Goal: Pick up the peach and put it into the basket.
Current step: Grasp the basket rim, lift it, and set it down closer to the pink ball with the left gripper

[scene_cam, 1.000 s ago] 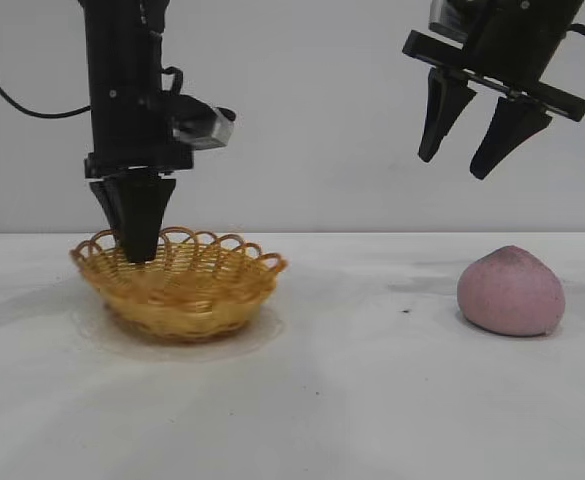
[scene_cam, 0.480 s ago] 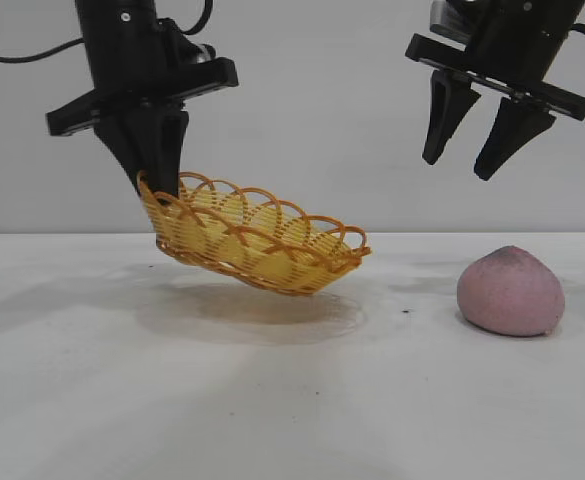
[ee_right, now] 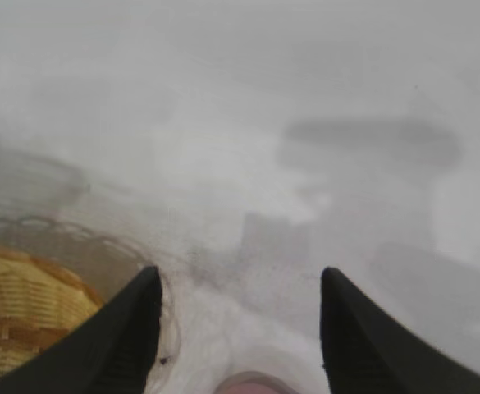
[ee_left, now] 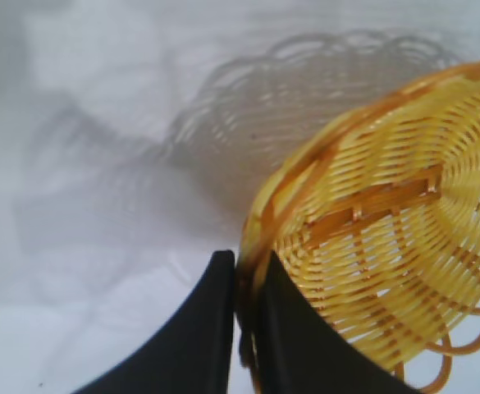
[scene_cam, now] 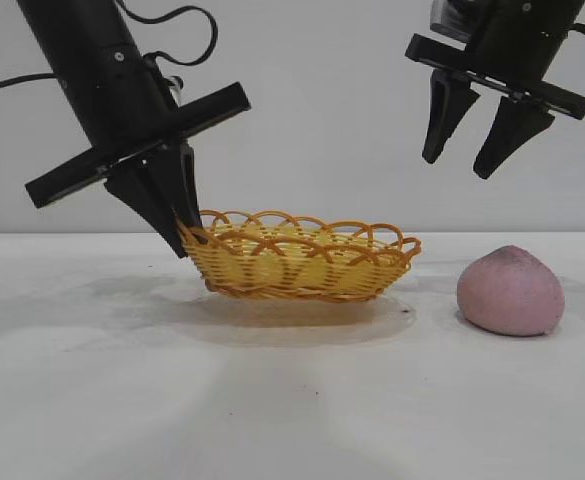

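The yellow woven basket (scene_cam: pixel 302 262) with its orange looped rim hangs just above the middle of the white table. My left gripper (scene_cam: pixel 184 240) is shut on the basket's left rim, the arm leaning in from the upper left. In the left wrist view the two black fingers pinch the rim of the basket (ee_left: pixel 387 246), and my left gripper (ee_left: pixel 246 264) shows no gap. The pink-mauve peach (scene_cam: pixel 510 291) lies on the table to the right of the basket, untouched. High above the peach hangs my right gripper (scene_cam: pixel 456 165), open and holding nothing. Its wrist view shows my right gripper (ee_right: pixel 240 281), a sliver of peach (ee_right: pixel 246 384) and the basket (ee_right: pixel 18 304).
The white table (scene_cam: pixel 292 400) stretches wide in front of the basket and the peach. A plain grey wall stands behind. A narrow strip of table separates the basket's right rim from the peach.
My left gripper lifted the basket by its rim, carried it rightward and now holds it near the peach. The right gripper stayed where it was, open.
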